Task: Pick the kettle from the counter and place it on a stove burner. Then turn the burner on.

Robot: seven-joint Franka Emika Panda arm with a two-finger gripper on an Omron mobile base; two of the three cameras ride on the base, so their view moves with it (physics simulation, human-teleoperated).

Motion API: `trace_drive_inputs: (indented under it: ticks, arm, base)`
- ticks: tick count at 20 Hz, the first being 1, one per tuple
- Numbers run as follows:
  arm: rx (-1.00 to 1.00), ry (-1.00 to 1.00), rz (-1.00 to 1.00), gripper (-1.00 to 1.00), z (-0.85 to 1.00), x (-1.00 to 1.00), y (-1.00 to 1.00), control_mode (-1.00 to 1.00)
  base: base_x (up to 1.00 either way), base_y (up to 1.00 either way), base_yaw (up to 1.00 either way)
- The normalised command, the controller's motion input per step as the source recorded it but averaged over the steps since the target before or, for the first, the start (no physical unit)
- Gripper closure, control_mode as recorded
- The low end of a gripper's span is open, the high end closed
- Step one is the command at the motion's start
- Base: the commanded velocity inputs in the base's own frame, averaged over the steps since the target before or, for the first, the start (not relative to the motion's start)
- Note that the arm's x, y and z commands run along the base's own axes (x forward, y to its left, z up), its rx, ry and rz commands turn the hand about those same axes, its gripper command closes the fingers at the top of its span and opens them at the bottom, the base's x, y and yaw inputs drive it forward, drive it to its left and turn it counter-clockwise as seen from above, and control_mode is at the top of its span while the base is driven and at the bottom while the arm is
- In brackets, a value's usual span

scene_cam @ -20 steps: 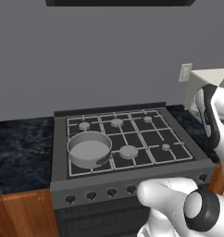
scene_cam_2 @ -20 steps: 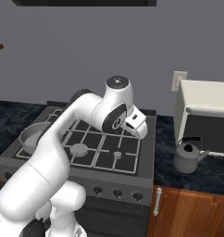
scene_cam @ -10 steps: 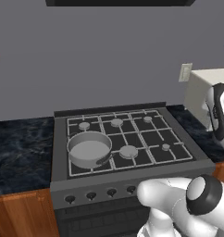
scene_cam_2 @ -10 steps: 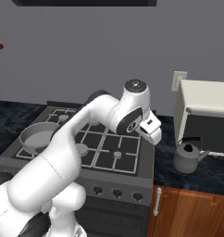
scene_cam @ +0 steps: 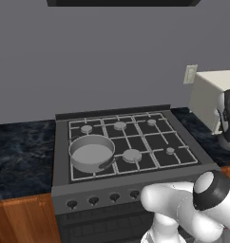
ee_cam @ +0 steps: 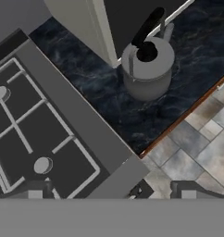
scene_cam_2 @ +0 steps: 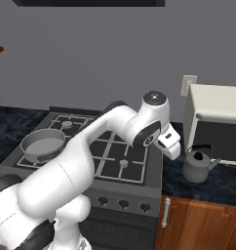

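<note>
Left base view takes in the black cooktop with a saucepan [scene_cam: 91, 153] on its front left corner and a small burner [scene_cam: 170, 151] bare at the front right. The counter [scene_cam: 22, 156] runs off to the left of the stove, and a pale appliance [scene_cam: 213, 97] stands on the right stretch.

Right base view has the arm reaching rightward over the stove's front right corner, its hand hanging above the counter [scene_cam_2: 222, 183] just left of the kettle [scene_cam_2: 198, 164]. The kettle sits upright on the stone in front of the appliance, apart from the hand. The fingers are hidden from this side.

Hand view looks down on the kettle [ee_cam: 147, 68], dark handle arching over its lid, close by the appliance's front. The gripper [ee_cam: 111, 195] has its tips spread wide at the bottom edge with nothing between them, well short of the kettle.

The step in hand looks like the approach for the pick. The next move likely calls for shifting the hand over the kettle, lining the fingers across its handle, descending and closing. Only then come the carry to the burner and the knob.
</note>
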Motion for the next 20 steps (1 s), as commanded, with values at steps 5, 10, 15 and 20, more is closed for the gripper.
trace_drive_inputs:
  ticks: [5, 10, 15, 20]
  arm:
    - [0.0, 0.0, 0.0, -1.0, -0.13, 0.0, -0.32, -1.0]
    - [0.0, 0.0, 0.0, -1.0, -0.03, 0.0, -0.4, -1.0]
    - [0.0, 0.0, 0.0, -1.0, -0.01, 0.0, -0.42, -1.0]
    - [0.0, 0.0, 0.0, -1.0, -0.07, 0.06, -0.31, -1.0]
  base:
    - [0.0, 0.0, 0.0]
    - [0.0, 0.0, 0.0]
    - [0.0, 0.0, 0.0]
    - [0.0, 0.0, 0.0]
